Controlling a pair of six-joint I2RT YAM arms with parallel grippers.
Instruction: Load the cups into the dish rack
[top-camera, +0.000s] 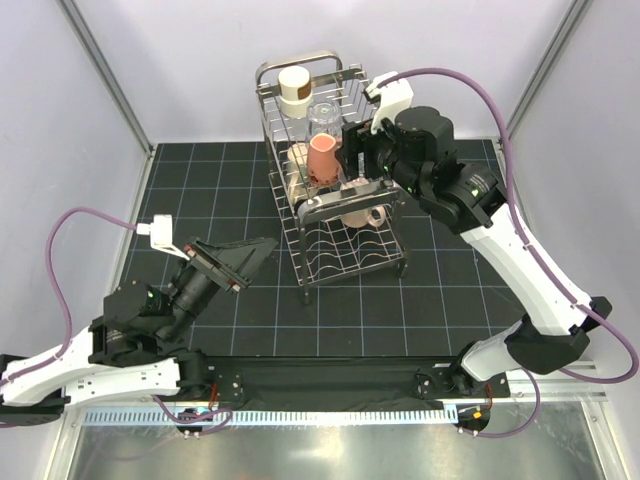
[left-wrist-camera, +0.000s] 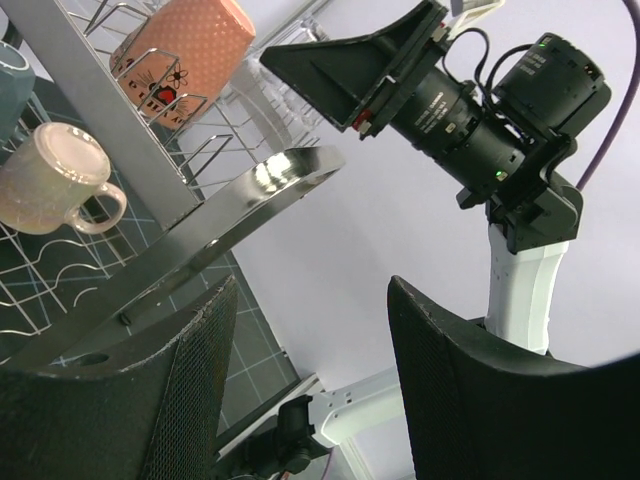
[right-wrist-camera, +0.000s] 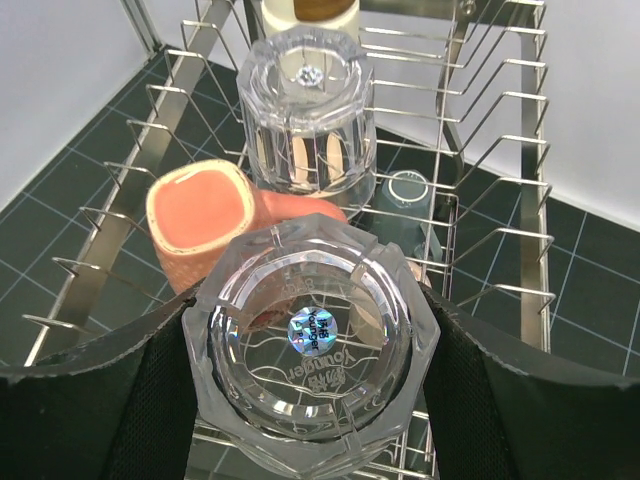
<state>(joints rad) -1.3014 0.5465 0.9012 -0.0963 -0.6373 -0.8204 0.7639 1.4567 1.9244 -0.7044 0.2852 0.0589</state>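
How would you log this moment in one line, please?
right gripper: shut on glass tumbler over dish rack | left gripper: open, empty

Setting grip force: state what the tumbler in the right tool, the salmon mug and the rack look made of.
The tumbler: clear glass or hard plastic, faceted and glossy; wires show through it. The salmon mug: probably glazed ceramic, opaque with a paler base ring. The rack: polished steel, judging by mirror-like glints.

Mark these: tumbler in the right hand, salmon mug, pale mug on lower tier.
held tumbler (right-wrist-camera: 313, 335), right wrist view, centre of base
salmon mug (right-wrist-camera: 195, 225), right wrist view, flat base
pale mug (left-wrist-camera: 40, 195), left wrist view, side wall
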